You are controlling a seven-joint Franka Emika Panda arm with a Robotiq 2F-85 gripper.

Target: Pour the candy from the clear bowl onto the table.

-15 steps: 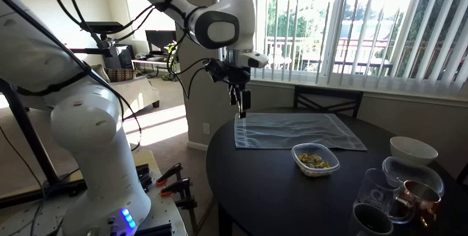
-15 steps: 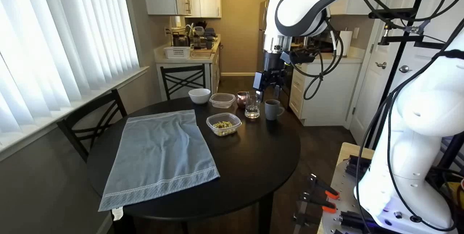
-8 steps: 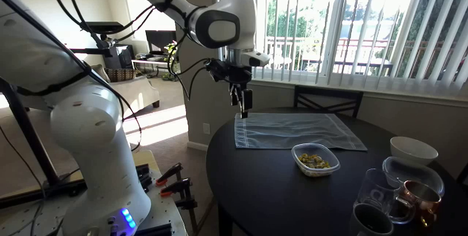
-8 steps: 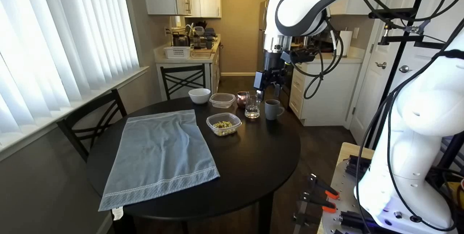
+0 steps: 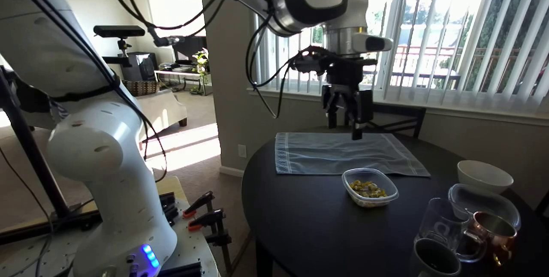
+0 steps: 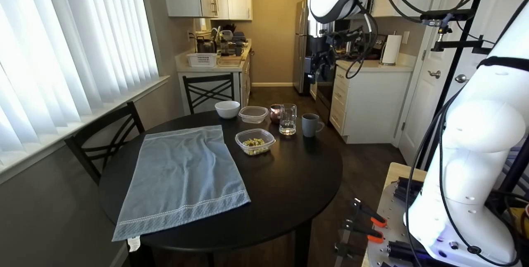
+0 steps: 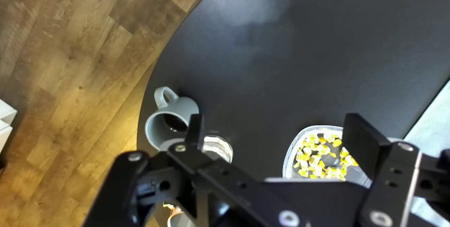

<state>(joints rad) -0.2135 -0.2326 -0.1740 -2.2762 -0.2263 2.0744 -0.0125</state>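
Observation:
The clear bowl [image 5: 368,203] stands upright on the dark round table [image 5: 309,221] and holds the candy [image 5: 368,189], small yellow lumps. The bowl [image 6: 264,148] and candy [image 6: 253,142] also show in the other exterior view. My gripper [image 5: 344,127] is open and empty, high above the table. In the wrist view, the gripper [image 7: 278,132] has its fingers wide apart. The bowl's rim [image 7: 289,160] and the candy [image 7: 314,155] lie far below, near the right finger. That finger and the gripper body hide part of the bowl.
A grey-blue cloth [image 6: 182,176] covers one side of the table. Near the bowl stand a white bowl [image 6: 227,110], a second clear container [image 6: 253,115], a copper mug [image 6: 275,114], a glass mug [image 6: 288,121] and a grey mug [image 6: 310,126]. Chairs stand beyond the table.
The arm has swung across, so the gripper moved right in an exterior view, from the table's edge to over it. In the other exterior view it appears higher and farther off. The bowl and candy have not moved.

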